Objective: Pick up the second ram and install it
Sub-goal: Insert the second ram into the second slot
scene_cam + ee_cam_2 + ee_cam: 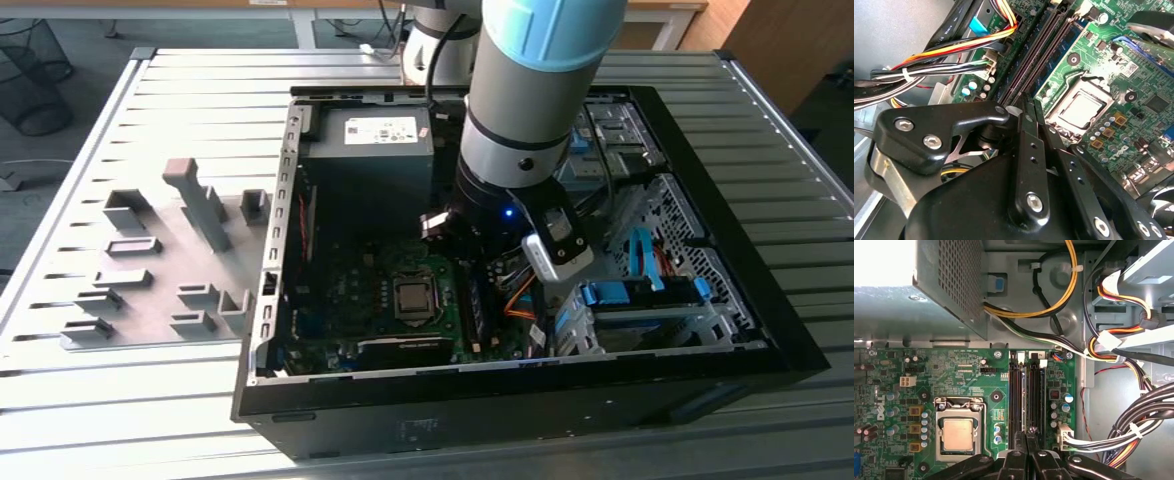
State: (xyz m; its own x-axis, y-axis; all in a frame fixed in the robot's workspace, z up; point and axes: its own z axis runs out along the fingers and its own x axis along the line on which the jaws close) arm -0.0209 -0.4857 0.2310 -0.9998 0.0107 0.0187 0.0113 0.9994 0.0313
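My gripper point(1027, 432) point(1030, 102) is inside the open computer case point(747, 350), low over the green motherboard point(969, 372). Its two thin black fingers are pressed together, with nothing visible between them. The tips sit at one end of the two long black memory slots point(1015, 395) point(1039, 50) point(470, 303), roughly on the line between them. The square CPU socket point(958, 434) point(1081, 110) point(415, 298) lies just beside the slots. The second ram is hidden; I cannot tell whether a stick sits in either slot. In the exterior view the gripper shows below the arm's wrist point(514, 215).
Cable bundles point(1134, 430) point(944, 60) run close to the slots on the side away from the socket. The power supply box point(367, 140) point(949, 280) fills the case's far left corner. A drive cage with blue tabs point(641, 295) stands on the exterior view's right. Grey fixture blocks point(160, 260) stand outside the case on the left.
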